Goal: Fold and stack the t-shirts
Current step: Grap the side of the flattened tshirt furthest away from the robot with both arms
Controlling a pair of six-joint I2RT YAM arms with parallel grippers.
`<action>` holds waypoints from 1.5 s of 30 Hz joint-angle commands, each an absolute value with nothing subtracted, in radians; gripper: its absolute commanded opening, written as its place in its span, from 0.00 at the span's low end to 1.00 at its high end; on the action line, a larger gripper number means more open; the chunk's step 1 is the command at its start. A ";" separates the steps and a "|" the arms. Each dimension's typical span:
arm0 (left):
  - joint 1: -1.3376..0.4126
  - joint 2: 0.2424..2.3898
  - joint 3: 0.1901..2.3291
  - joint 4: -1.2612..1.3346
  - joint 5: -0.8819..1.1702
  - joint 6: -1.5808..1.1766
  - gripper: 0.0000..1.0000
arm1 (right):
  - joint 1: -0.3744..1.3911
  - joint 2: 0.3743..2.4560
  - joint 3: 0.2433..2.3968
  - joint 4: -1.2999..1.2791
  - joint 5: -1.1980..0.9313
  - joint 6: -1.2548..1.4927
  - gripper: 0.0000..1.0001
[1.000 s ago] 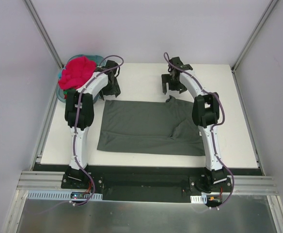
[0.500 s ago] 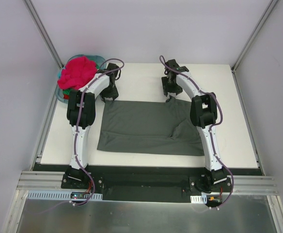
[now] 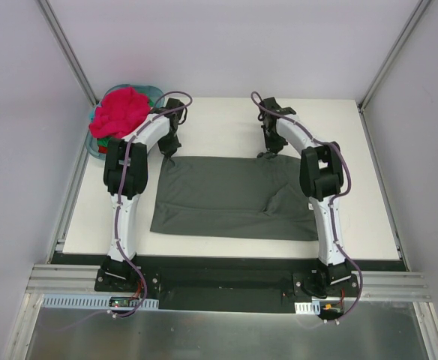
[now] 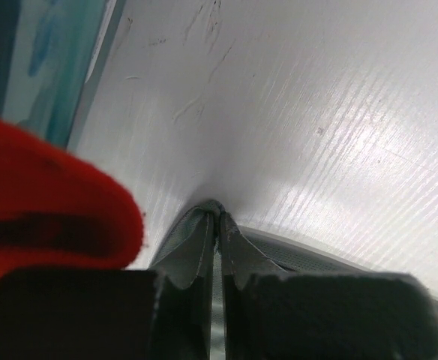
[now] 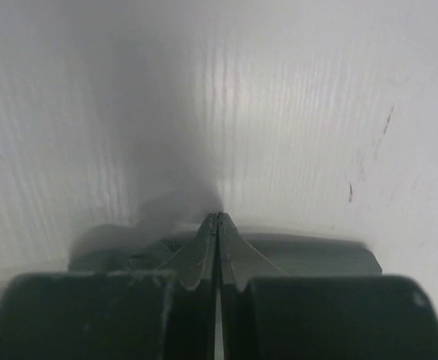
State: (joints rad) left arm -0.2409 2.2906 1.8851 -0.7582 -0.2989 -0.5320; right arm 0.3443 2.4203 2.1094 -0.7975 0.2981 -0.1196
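Both sets of fingers have snapped together since a second ago. I see my left gripper (image 4: 219,219) clamped on the dark grey t-shirt (image 3: 226,196) at its far-left corner, and my right gripper (image 5: 217,219) shut empty at its far edge. It lies flat mid-table (image 3: 219,120). Pink-red shirts (image 3: 121,111) fill the teal basket (image 3: 156,91) at the table's far-left corner.
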 commanded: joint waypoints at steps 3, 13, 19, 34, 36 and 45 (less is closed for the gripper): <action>-0.238 2.189 1.826 -0.795 -0.285 -0.529 0.00 | 0.337 2.125 1.875 -0.644 0.308 -0.048 0.00; -0.265 2.005 1.625 -0.693 -0.235 -0.525 0.00 | 0.315 2.028 1.761 -0.636 0.154 -0.110 0.18; -0.265 2.000 1.600 -0.678 -0.219 -0.529 0.00 | 0.324 2.189 1.949 -0.732 0.061 -0.160 0.45; -0.265 2.020 1.592 -0.669 -0.212 -0.528 0.00 | 0.364 2.414 2.171 -0.827 0.112 -0.095 0.56; -0.265 2.023 1.595 -0.669 -0.209 -0.529 0.00 | 0.371 2.413 2.168 -0.828 0.126 -0.092 0.52; -0.265 1.976 1.562 -0.664 -0.216 -0.538 0.00 | 0.376 2.240 1.998 -0.760 0.304 -0.002 0.02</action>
State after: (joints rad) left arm -0.2619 2.0342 1.5879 -0.6613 -0.2165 -0.5320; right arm 0.3695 2.4058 2.0922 -0.7853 0.2077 -0.0631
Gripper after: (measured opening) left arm 0.009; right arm 0.049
